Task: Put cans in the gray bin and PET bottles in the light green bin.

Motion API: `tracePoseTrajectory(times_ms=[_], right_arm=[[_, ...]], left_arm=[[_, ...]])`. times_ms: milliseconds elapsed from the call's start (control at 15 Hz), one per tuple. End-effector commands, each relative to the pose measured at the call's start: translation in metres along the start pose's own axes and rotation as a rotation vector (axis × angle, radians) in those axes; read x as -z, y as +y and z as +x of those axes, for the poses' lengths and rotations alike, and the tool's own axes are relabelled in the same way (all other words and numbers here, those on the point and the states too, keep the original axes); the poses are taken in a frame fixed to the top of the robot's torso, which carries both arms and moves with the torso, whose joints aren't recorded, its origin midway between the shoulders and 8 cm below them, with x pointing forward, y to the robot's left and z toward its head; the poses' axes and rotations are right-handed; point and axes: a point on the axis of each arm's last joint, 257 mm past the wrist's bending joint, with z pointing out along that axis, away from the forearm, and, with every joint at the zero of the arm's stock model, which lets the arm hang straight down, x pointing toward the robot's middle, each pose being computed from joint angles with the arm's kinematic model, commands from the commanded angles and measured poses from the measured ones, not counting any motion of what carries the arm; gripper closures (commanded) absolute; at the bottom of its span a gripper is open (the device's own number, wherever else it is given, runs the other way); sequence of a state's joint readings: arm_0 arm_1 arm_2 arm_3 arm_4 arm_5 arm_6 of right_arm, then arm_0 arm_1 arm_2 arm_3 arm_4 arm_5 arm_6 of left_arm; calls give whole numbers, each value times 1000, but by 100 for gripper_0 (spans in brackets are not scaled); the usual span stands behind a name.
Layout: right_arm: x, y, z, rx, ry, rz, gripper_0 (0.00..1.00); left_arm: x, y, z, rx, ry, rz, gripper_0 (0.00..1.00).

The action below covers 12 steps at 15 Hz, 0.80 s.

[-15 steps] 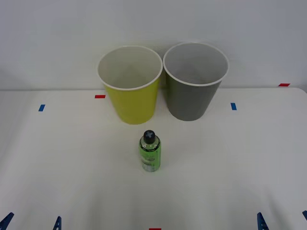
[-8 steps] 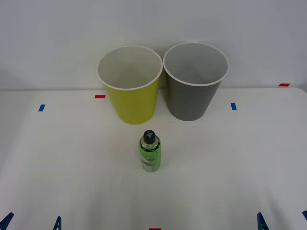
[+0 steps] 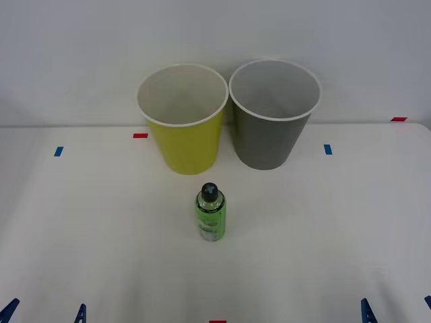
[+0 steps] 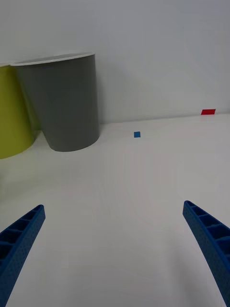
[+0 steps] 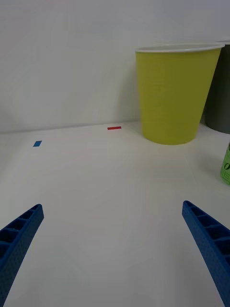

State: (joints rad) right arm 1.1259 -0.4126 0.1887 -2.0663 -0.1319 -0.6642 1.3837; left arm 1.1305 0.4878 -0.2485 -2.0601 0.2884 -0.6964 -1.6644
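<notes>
A small PET bottle (image 3: pixel 211 214) with a green label and black cap stands upright at the middle of the white table. Behind it stand the light green bin (image 3: pixel 185 145) on the left and the gray bin (image 3: pixel 266 145) on the right, side by side by the wall. My left gripper (image 3: pixel 44 313) is open at the near left edge and my right gripper (image 3: pixel 397 311) is open at the near right edge, both holding nothing. The left wrist view has the light green bin (image 5: pixel 172 96) and the bottle's edge (image 5: pixel 226 165). The right wrist view has the gray bin (image 4: pixel 72 105). Cans are out of view.
Small blue tape marks (image 3: pixel 58 151) (image 3: pixel 328 149) and red ones (image 3: pixel 140 135) (image 3: pixel 399 119) lie on the table. A plain wall rises right behind the bins. Bare white tabletop stretches between both grippers and the bottle.
</notes>
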Motion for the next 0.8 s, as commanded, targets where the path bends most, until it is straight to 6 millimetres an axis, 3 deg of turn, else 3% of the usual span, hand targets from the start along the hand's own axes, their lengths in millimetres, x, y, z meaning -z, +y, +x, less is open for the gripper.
tracePoseTrajectory(times_ms=[67, 800], right_arm=[[0, 0, 0, 0, 0, 0, 0], [0, 0, 0, 0, 0, 0, 0]], left_arm=[[0, 0, 0, 0, 0, 0, 0], [0, 0, 0, 0, 0, 0, 0]])
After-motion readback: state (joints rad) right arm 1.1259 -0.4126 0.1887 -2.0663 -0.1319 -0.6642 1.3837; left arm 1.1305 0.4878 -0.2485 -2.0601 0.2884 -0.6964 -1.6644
